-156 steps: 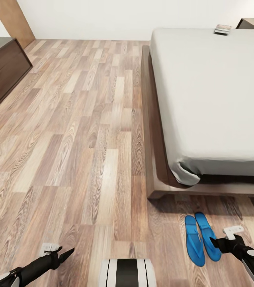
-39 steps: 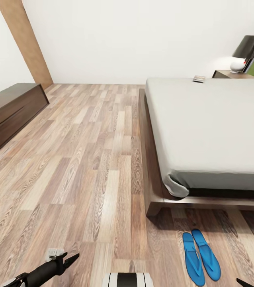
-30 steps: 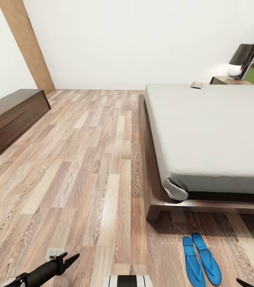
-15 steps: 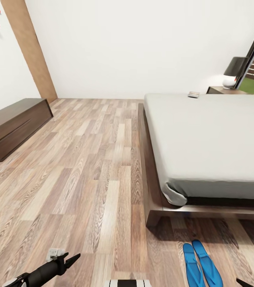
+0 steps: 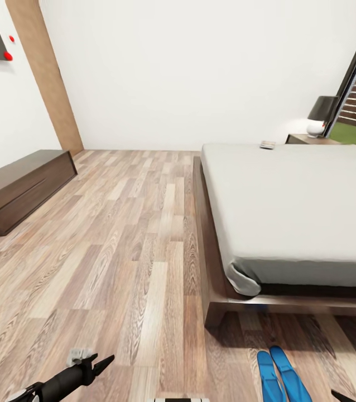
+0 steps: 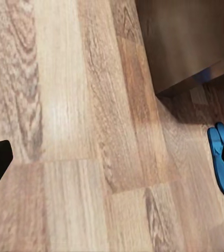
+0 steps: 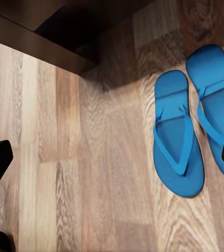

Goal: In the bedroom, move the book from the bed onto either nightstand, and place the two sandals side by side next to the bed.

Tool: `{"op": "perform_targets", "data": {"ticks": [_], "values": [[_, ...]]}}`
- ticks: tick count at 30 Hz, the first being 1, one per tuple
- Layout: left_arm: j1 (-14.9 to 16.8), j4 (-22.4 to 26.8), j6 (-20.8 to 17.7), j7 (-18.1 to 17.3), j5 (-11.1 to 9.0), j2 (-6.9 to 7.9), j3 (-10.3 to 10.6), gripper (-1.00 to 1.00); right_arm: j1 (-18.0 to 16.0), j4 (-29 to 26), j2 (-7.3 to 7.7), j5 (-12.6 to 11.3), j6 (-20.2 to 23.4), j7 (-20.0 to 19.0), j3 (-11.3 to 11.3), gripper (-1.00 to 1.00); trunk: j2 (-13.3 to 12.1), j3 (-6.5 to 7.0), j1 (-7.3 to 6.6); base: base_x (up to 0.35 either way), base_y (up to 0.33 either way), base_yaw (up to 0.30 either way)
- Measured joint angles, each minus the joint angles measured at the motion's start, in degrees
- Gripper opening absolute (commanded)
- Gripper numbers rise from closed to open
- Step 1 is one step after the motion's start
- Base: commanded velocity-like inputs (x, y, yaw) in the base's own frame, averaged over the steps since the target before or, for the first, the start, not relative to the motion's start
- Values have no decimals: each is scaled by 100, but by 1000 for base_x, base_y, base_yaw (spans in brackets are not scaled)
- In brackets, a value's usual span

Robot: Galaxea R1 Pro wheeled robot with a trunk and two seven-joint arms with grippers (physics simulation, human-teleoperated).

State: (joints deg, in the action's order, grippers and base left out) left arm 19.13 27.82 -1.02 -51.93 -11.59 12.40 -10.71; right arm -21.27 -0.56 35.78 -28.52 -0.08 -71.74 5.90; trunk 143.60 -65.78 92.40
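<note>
The sandals (image 5: 281,377) lie side by side at the bed's (image 5: 289,206) foot. The book (image 5: 267,145) rests on the bed. Both hands, left (image 6: 112,163) and right (image 7: 112,157), hang apart and empty.

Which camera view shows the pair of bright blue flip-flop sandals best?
The right wrist view: the bright blue flip-flop sandals appear large, side by side, straps visible. The head view cuts them off at its bottom edge; the left wrist view shows them small.
</note>
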Motion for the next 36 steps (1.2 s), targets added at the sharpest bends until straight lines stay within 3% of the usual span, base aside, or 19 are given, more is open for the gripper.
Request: {"op": "perform_targets", "data": {"ticks": [8, 28, 36], "values": [[0, 0, -1, 220, 6, 0, 5, 100, 0, 7, 0, -1, -31, 8, 0, 100, -11, 177, -21, 0, 0, 0], [0, 0, -2, 235, 0, 0, 8, 100, -3, 8, -2, -1, -56, 8, 0, 100, -43, 620, -75, 0, 0, 0], [0, 0, -1, 235, -1, 0, 8, 100, -4, 8, -4, -2, -56, 8, 2, 100, -363, 764, -250, 0, 0, 0]]}}
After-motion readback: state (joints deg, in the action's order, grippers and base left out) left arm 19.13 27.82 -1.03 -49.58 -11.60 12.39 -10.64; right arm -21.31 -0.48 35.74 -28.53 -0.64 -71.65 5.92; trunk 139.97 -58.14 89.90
